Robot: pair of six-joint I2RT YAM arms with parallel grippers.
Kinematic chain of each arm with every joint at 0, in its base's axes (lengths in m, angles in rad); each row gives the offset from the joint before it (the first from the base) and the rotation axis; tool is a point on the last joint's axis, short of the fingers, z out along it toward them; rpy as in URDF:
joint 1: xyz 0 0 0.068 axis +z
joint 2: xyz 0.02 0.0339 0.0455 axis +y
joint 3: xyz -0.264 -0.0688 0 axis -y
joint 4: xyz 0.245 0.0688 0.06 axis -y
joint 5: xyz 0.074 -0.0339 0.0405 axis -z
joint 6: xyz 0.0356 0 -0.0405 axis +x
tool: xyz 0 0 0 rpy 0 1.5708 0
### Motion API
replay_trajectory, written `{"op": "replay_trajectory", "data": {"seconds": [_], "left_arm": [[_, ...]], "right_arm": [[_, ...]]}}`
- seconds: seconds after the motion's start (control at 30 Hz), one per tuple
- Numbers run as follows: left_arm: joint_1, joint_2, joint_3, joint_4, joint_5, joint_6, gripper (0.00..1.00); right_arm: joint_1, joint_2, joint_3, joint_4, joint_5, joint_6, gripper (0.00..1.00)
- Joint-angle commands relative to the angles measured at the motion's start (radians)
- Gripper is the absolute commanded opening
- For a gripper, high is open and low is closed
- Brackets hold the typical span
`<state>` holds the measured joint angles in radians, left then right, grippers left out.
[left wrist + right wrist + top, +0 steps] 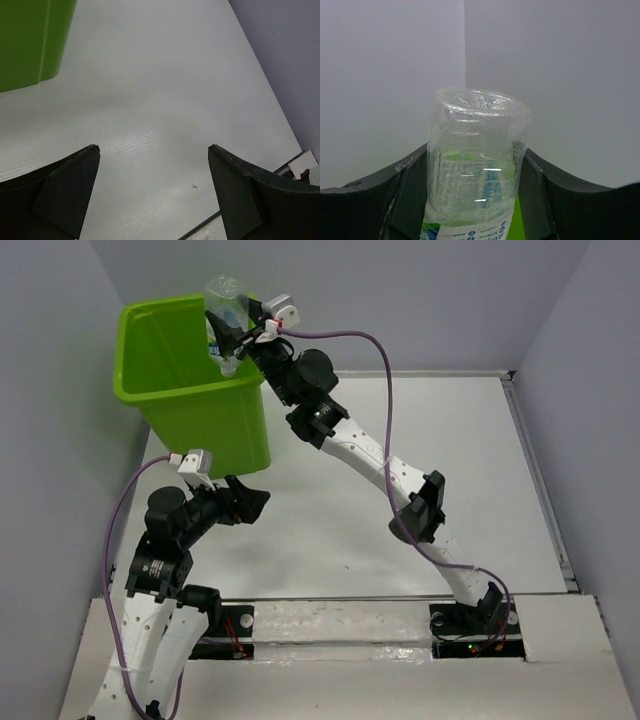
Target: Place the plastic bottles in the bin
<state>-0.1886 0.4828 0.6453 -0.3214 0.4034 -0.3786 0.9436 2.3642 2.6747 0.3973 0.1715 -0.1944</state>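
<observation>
My views: one overhead, two wrist.
Overhead looks down from behind the arm bases (470,625); left wrist faces the table (165,100), sharing the bin (25,40); right wrist sits close on a bottle (477,160).

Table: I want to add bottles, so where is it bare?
Bare: the wide stretch right of the right arm, and the middle between it and the left arm. Crowded: far left, around the bin and left pincer.

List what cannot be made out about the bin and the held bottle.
- Floor of the bin, top view: hidden by its near wall, so any bottles inside cannot be counted.
- Cap end of the bottle, right wrist view: cut off by the bottom edge.
- Label print, both views: too small to read.
- Bin rim, left wrist view: cut off by the top edge.
</observation>
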Motion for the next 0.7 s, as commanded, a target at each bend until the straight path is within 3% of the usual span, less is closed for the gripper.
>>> {"op": "replay_trajectory", "data": {"seconds": [0.0,0.03,0.07,0.13,0.2,0.37,0.5,0.53,0.63,0.67], "left_arm": [[-0.014,0.007,-0.010,0.045,0.045,0.001,0.99],[-0.014,0.008,-0.010,0.047,0.045,0.001,0.99],[-0.014,0.008,-0.009,0.047,0.046,0.003,0.99],[-0.014,0.007,-0.009,0.048,0.051,0.006,0.99],[-0.012,0.007,-0.009,0.047,0.055,0.009,0.99],[0.005,-0.004,-0.007,0.051,0.061,0.017,0.99],[0.018,-0.018,-0.007,0.054,0.075,0.020,0.99],[0.018,-0.024,-0.004,0.054,0.078,0.023,0.99],[0.020,-0.035,0.001,0.061,0.104,0.030,0.99],[0.021,-0.042,0.004,0.068,0.107,0.032,0.99]], "right_arm": [[-0.098,0.049,0.038,0.213,-0.056,0.121,0.34],[-0.109,0.052,0.024,0.213,-0.059,0.131,0.41],[-0.109,0.065,0.030,0.189,-0.082,0.130,0.63],[-0.109,0.070,0.047,0.151,-0.116,0.127,0.91],[-0.109,0.035,0.030,0.115,-0.151,0.136,1.00],[-0.109,-0.084,-0.025,0.028,-0.197,0.150,1.00],[-0.109,-0.282,-0.223,-0.018,-0.207,0.177,1.00],[-0.109,-0.407,-0.389,-0.018,-0.211,0.190,0.99],[-0.109,-0.630,-0.707,0.000,-0.193,0.263,0.86],[-0.109,-0.790,-0.947,0.011,-0.179,0.280,0.81]]}}
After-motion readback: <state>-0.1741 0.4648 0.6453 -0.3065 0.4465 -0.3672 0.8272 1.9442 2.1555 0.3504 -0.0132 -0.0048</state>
